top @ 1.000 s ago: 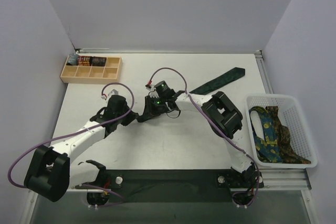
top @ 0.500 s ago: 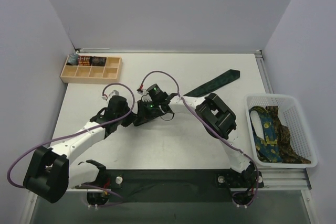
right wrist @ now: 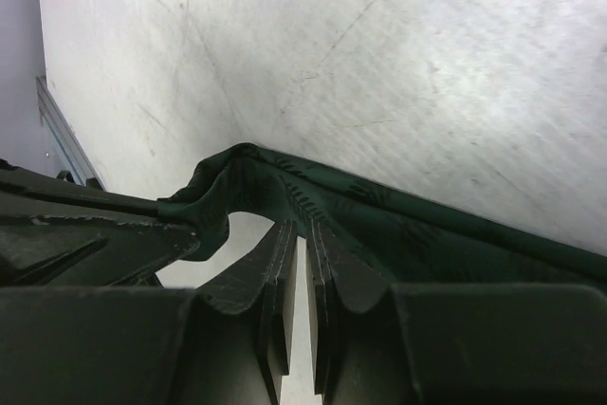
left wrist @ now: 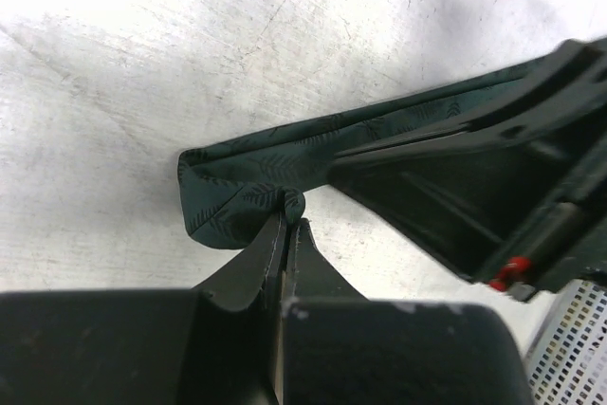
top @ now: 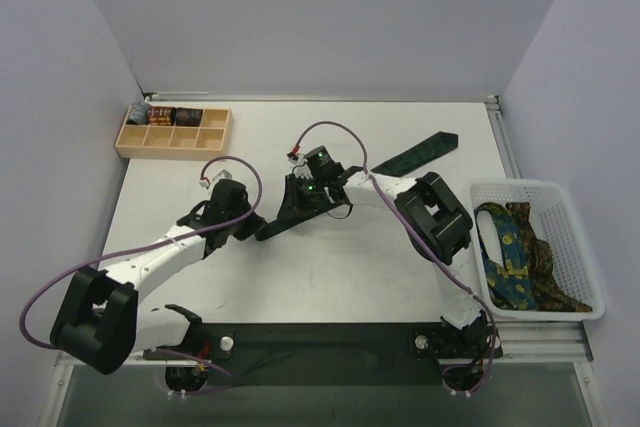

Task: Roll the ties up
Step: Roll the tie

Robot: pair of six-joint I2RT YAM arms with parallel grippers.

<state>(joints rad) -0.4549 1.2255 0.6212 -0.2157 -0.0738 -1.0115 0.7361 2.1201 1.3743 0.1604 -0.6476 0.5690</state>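
Two pairs of jaws work the narrow end of the green tie (left wrist: 247,173). It lies near the middle of the table (top: 350,277), and its wide end stretches away toward the far right. Your left jaws are pressed together on a small tuck of the folded end. Your right jaws stand almost together just beside them, tips empty just over the fabric's edge, with a sliver of gap showing between them. Your left hold looks shallow, so a tug along the tie could pull the cloth free and let the fold spring flat. With the jaws this near each other, a turn of either wrist could knock them together. It could also wind the cloth unevenly into a cone. The long loose tail may drag and twist. Several other ties (top: 520,257) lie in the basket (top: 515,185) at the right.
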